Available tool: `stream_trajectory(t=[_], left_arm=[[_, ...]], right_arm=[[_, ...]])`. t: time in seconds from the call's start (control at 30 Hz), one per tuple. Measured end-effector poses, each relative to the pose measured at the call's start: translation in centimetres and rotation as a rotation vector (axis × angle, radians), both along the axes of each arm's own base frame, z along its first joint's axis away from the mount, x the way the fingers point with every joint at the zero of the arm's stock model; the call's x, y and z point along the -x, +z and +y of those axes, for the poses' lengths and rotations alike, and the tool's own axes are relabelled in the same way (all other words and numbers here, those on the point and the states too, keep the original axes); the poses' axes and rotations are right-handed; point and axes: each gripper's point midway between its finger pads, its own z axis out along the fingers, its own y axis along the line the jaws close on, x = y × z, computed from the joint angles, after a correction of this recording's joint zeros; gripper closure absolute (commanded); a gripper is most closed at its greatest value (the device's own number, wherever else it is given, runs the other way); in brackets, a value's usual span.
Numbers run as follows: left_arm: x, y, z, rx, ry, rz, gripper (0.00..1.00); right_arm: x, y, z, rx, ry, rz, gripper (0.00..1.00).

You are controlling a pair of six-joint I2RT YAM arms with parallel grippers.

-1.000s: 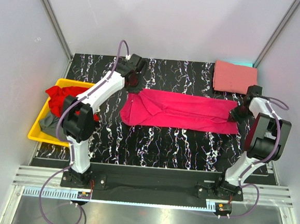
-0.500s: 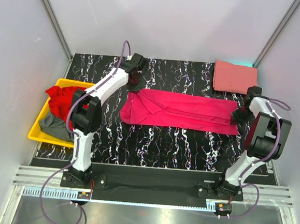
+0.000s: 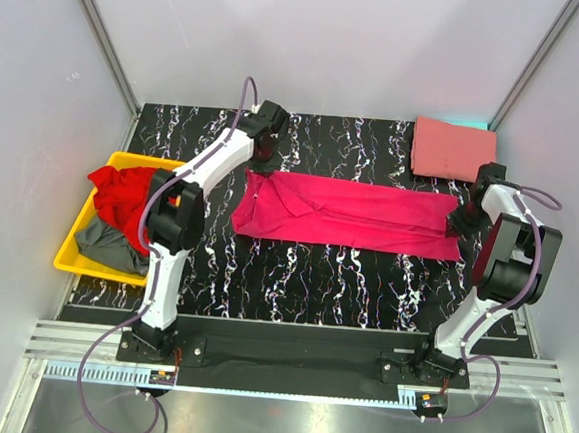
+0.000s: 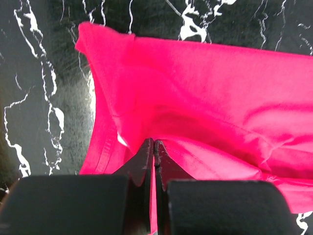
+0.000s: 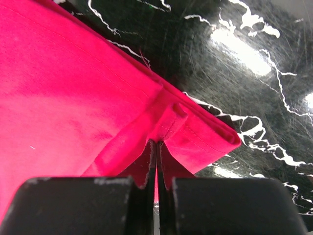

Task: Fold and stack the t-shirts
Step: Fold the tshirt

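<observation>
The magenta t-shirt (image 3: 345,213) lies spread lengthwise on the bench (image 3: 315,269); the left pincer (image 4: 154,143) is clamped on its far left corner; the right pincer (image 5: 156,143) is clamped on its right edge; the salmon t-shirt (image 3: 453,149) lies folded beyond its right end; the red t-shirt (image 3: 126,194) and grey t-shirt (image 3: 107,242) sit in the yellow bin (image 3: 71,252) to its left.

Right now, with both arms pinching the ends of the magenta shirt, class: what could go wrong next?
1. The left end effector and right end effector each pinch only a thin edge of the magenta shirt; it may slip free.
2. Its left end is bunched, so a fold could trap wrinkles.
</observation>
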Motion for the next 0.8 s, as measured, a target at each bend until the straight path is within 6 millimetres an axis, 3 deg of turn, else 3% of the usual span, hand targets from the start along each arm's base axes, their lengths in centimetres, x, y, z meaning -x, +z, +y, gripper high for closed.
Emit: stream_trajectory(t=[0.8], left_arm=[[-1.8, -2.0, -0.3, -0.025, 0.003, 0.012, 1.00]], right_arm=[[-0.6, -0.8, -0.7, 0.028, -0.007, 0.020, 1.00]])
